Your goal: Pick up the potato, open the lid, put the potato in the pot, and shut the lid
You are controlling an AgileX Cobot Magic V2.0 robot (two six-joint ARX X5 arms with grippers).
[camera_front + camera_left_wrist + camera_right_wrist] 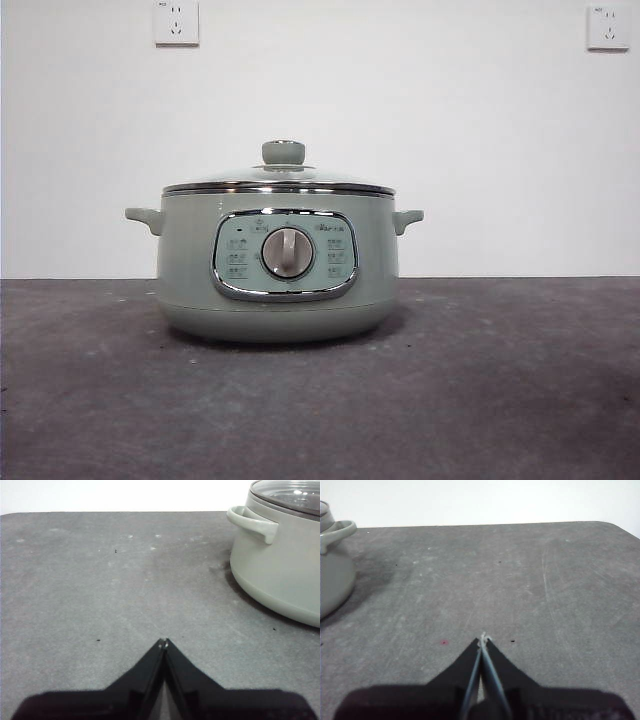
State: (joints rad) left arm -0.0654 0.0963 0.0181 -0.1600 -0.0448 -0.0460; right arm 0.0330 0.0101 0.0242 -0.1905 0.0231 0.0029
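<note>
The sage-green pot (277,270) stands in the middle of the grey table, its dial facing the front camera. The glass lid (280,178) with its green knob sits shut on the pot. The potato is out of view in every frame. My left gripper (164,642) is shut with nothing in it, hovering over bare table with the pot (280,565) and the lid (290,495) off to one side. My right gripper (483,639) is likewise shut on nothing, apart from the pot (335,570) whose handle shows at the frame's edge. Neither arm appears in the front view.
The grey table (500,400) stretches wide on both sides of the pot. A white wall with two sockets (176,22) stands behind it. The table's far edge and a rounded corner (620,527) show in the right wrist view.
</note>
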